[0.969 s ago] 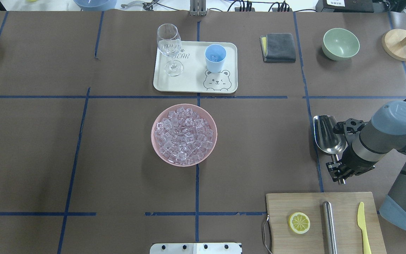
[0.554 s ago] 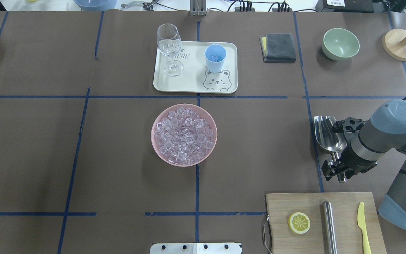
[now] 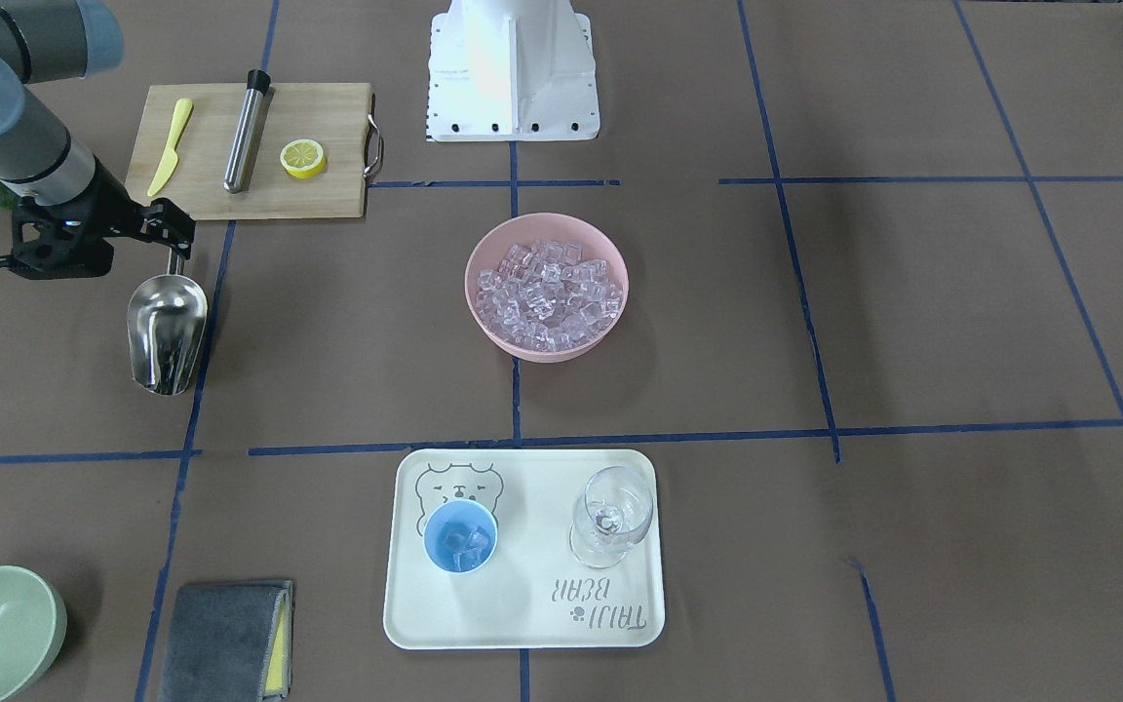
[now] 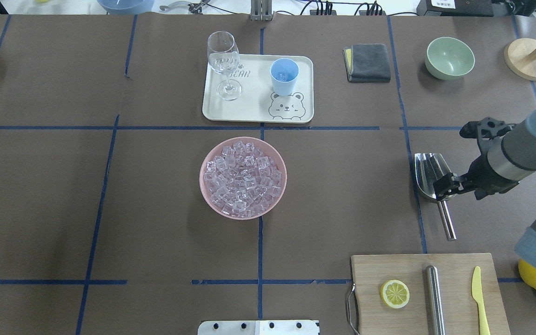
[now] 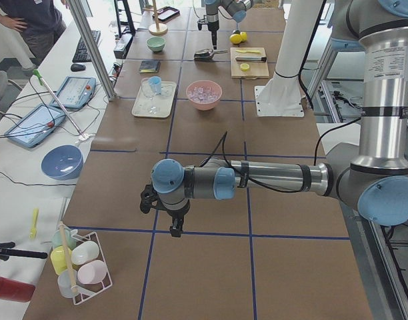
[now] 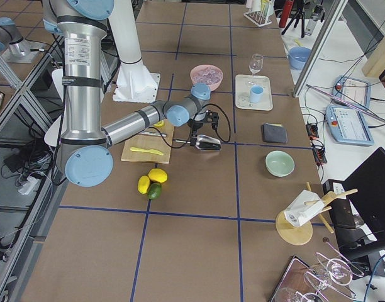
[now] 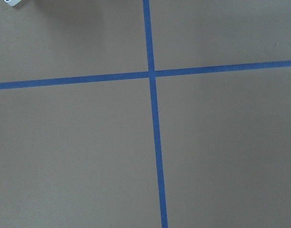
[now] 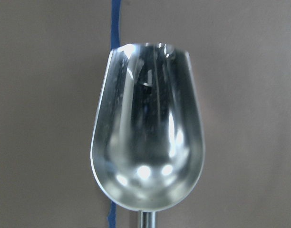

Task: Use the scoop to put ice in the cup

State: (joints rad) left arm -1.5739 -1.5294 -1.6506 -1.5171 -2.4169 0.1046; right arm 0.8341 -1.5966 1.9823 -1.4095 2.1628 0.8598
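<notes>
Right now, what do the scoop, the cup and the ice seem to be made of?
Scoop: polished metal, likely steel; it mirrors light in bright streaks.
Cup: probably plastic; flat, matte light blue with no glints.
Ice: clear glassy cubes; real ice or acrylic, the views cannot settle it.

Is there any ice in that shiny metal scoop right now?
No, the scoop is empty: the right wrist view shows only bare, shiny metal and reflections inside its bowl, no cubes.
</notes>
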